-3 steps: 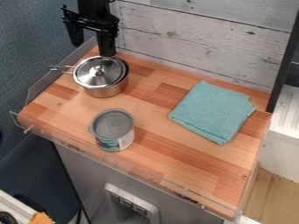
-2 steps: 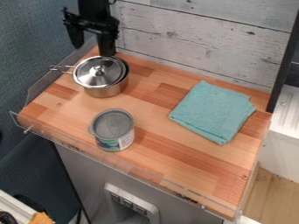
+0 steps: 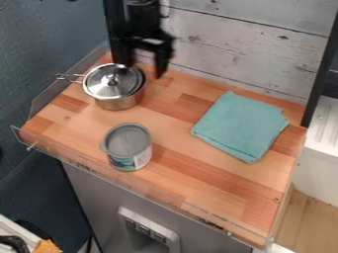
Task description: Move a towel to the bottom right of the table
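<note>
By the pot: the pincer, spread, has been shifted rightward and slightly lower.
Towel: left unmoved on the surface, at right.
Can: left unmoved.

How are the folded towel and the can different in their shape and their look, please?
The towel lies flat, while the can stands upright. The towel is roughly square with uneven edges; the can is round. The towel is plain teal, but the can has a grey top and a printed label. Both rest on the wooden table.
</note>
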You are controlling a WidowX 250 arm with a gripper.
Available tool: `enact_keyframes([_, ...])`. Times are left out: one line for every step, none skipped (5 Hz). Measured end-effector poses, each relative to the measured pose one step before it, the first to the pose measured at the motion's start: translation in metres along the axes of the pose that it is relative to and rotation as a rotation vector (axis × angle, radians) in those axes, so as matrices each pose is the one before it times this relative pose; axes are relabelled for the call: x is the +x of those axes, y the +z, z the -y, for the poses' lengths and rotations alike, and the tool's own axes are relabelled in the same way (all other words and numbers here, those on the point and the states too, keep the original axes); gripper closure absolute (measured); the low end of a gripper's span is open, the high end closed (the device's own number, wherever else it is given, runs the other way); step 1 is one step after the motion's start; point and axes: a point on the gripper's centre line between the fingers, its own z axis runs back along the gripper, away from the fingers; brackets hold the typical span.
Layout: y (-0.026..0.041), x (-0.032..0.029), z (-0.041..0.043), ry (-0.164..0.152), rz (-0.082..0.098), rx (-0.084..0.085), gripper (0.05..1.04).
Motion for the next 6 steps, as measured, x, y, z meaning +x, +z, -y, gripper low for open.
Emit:
enact_keyframes([-0.0004,0.00476,0.04569,-0.0992,0.009,-0.0189,0.082])
enact_keyframes([-0.00721,0.0097,0.05156,-0.0564,0.0131,-0.0079,0.082])
enact_keyframes([-0.03186,0.00325,0.04062,-0.0211,-0.0422,0.0007,0.082])
enact_keyframes([-0.01817,0.00294,0.00922,-0.0004,-0.0074,0.0074,0.082])
enact_keyframes([-0.00916,-0.00165,-0.003,0.0123,-0.01,0.0153,0.082])
enact_keyframes([-0.00324,-0.01958,-0.00043,0.0316,-0.0268,-0.0235,0.082])
